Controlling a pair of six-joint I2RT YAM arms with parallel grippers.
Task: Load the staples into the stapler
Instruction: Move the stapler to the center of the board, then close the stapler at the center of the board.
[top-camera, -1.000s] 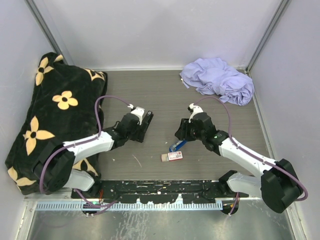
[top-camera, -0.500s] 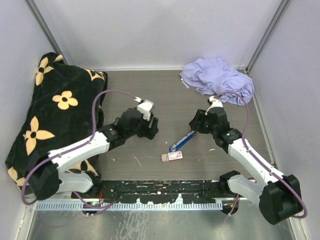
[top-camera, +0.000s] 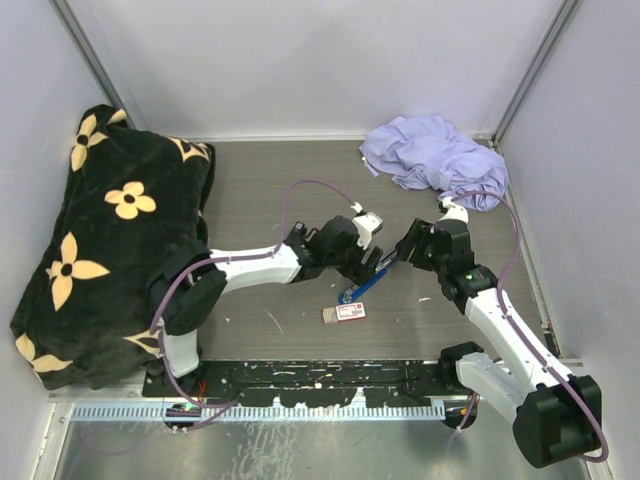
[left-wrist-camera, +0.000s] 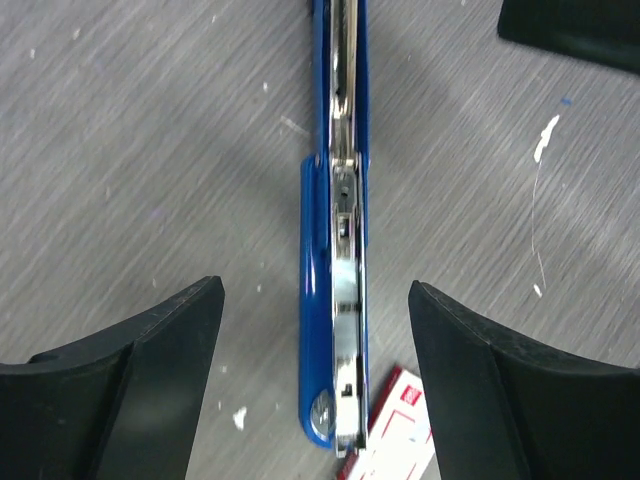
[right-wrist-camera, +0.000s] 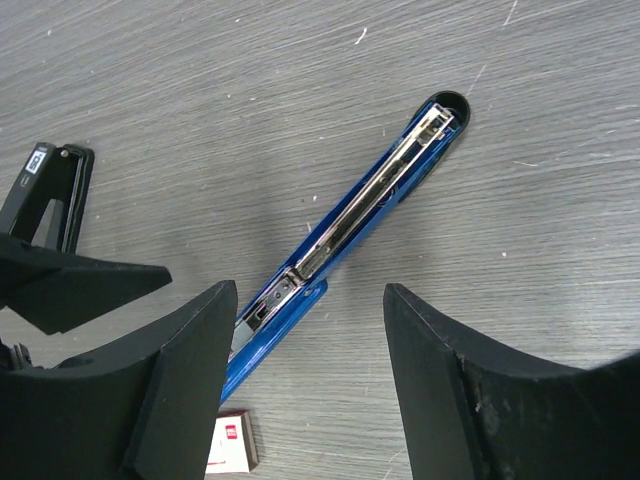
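The blue stapler (top-camera: 358, 289) lies unfolded on the grey table, its metal staple channel facing up (left-wrist-camera: 345, 250) (right-wrist-camera: 350, 220). The staples (top-camera: 346, 312), a small white box with a red label, rest flat just beside the stapler's near end (left-wrist-camera: 402, 440) (right-wrist-camera: 228, 442). My left gripper (top-camera: 374, 264) hovers open above the stapler's near end, one finger on each side, not touching it (left-wrist-camera: 315, 290). My right gripper (top-camera: 404, 247) is open too, above the stapler's far part, not gripping it.
A black blanket with yellow flowers (top-camera: 110, 220) is heaped along the left wall. A crumpled lavender cloth (top-camera: 435, 160) lies at the back right corner. Grey walls close in the table on three sides. The two grippers are very near each other.
My left arm has swung right, from the table's left half to above the stapler. My right gripper has left the stapler, drawn back up and right, and opened wider. The stapler now lies unfolded.
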